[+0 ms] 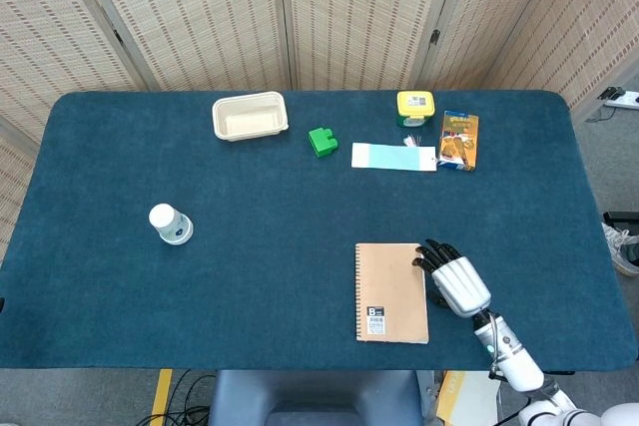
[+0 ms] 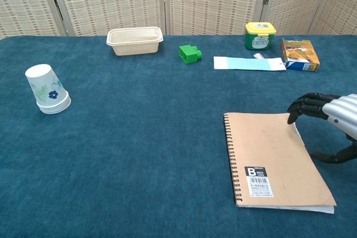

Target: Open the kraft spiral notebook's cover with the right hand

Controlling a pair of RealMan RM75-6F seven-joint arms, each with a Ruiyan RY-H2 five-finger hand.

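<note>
Notebook (image 1: 391,292), kraft, spiral-bound, lies flat and closed near the front edge of the blue table (image 1: 250,276) in the head view, spiral on its left side. Right hand (image 1: 454,278) sits just beside the notebook's right edge, dark fingertips (image 1: 429,251) curled toward the upper right corner of the cover. Hand holds nothing, fingers apart and bent. Contact with the cover edge cannot be told from above. Left hand not visible. Farther back: beige tray (image 1: 250,115), green block (image 1: 321,141), light-blue strip (image 1: 393,157), yellow-lidded jar (image 1: 415,107), orange box (image 1: 459,140); paper cup stack (image 1: 171,223) well off to the left.

Chest view: cover of the notebook (image 2: 276,160) flat on the pages, no lift seen along the right edge. Right hand (image 2: 334,126) comes in from the right frame edge, fingertips (image 2: 292,117) at or just above the cover's far right corner, thumb lower, alongside the right edge, apart from the paper. Empty, loosely curled. Cup stack (image 2: 47,90) tilted at left, tray (image 2: 135,40), block (image 2: 189,53), jar (image 2: 260,35), box (image 2: 300,54) along the back.

Progress judgement: early. Hand is positioned at the free edge, but nothing is gripped or raised. Left to do: catch the cover edge, lift it, swing it over the spiral to the left.
</note>
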